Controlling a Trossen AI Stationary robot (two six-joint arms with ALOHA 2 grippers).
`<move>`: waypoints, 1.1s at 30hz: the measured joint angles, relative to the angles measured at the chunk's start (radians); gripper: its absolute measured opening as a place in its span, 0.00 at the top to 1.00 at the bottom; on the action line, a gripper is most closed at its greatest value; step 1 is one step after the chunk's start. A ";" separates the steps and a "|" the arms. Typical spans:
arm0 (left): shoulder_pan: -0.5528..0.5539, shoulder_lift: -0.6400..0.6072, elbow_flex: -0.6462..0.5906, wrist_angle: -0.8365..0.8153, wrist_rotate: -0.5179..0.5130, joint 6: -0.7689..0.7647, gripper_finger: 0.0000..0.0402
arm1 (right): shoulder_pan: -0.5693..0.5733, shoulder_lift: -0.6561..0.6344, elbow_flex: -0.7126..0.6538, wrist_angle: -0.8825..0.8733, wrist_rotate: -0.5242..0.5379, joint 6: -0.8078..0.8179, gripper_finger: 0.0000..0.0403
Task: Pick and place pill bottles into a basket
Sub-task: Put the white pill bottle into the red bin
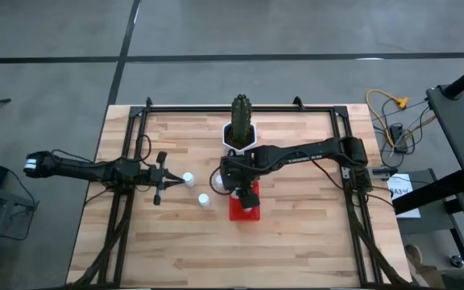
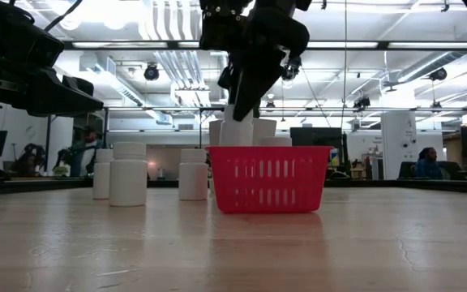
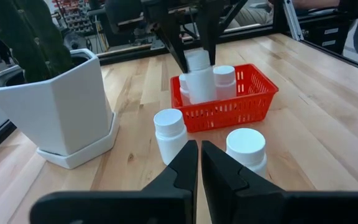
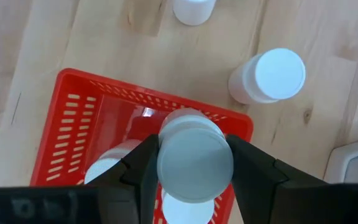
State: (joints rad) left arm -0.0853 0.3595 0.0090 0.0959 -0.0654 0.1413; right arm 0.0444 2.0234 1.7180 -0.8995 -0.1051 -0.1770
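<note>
A pale butcher-block wooden table [image 1: 296, 242] was seen bearing a white angular ceramic pot [image 3: 61, 106] with a dark green cactus, set near the far edge. Just in front of the pot, a small bright red slotted plastic basket [image 1: 246, 211] was found, with at least two small white capped pill bottles [image 3: 224, 79] standing inside.

The right gripper [image 4: 194, 163] was held directly over the basket, its fingers [image 4: 253, 171] clamped on the sides of another white pill bottle [image 4: 194, 158], upright, partly lowered inside the rim. The left gripper [image 3: 199, 163] was parked low over the table to the basket's left, fingers pressed together, nothing held.

Three more white bottles were noted standing on the wood between the left gripper and the basket: one [image 1: 188, 179] just beside the fingertips, two [image 1: 204, 199] nearer the basket.
</note>
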 joint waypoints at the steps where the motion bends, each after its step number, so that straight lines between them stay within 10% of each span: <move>1: 0.000 0.000 0.000 0.000 0.000 0.000 0.99 | -0.001 0.001 0.000 0.000 0.000 -0.001 0.64; 33: 0.000 0.002 0.000 0.000 0.000 -0.002 0.99 | -0.019 0.065 -0.025 0.017 0.029 0.004 0.60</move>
State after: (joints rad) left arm -0.0854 0.3614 0.0090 0.0958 -0.0654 0.1390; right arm 0.0250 2.0884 1.6928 -0.8827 -0.0757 -0.1727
